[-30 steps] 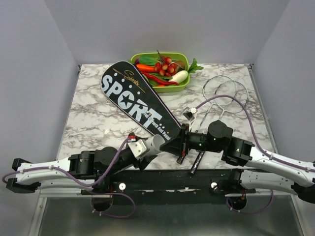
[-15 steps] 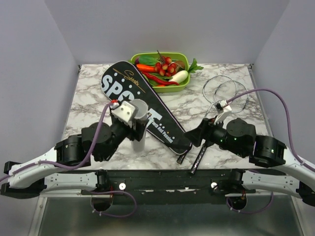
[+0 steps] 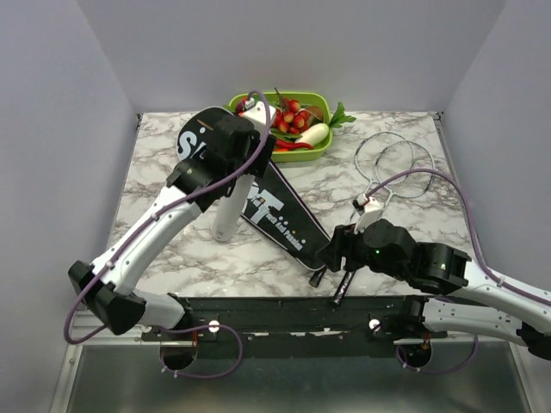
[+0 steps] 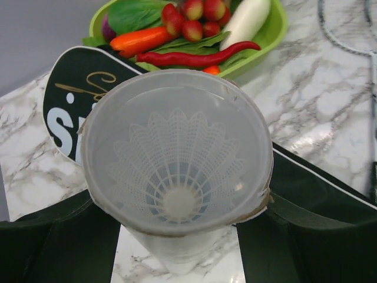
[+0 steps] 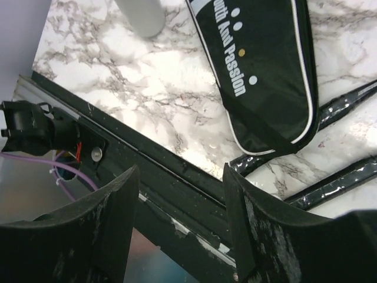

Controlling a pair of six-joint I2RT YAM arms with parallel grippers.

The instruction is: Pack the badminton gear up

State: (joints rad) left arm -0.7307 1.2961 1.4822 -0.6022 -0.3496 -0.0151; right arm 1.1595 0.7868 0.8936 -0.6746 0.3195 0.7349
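Marble-patterned tabletop (image 3: pixel 172 249) is shown with a white shuttlecock (image 4: pixel 177 197) seated inside a translucent tube (image 4: pixel 118 124), gripped by the left gripper (image 4: pixel 177 233) just beside the long black "SPORT" bag (image 3: pixel 280 215); the right gripper (image 5: pixel 179 224) is spread empty, and the tube should be carried upright.

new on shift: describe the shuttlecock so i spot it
Find the long black SPORT bag on the marble table. Beside it the left fingers hold a translucent tube. The shuttlecock sits inside it, the only white netted cone there.
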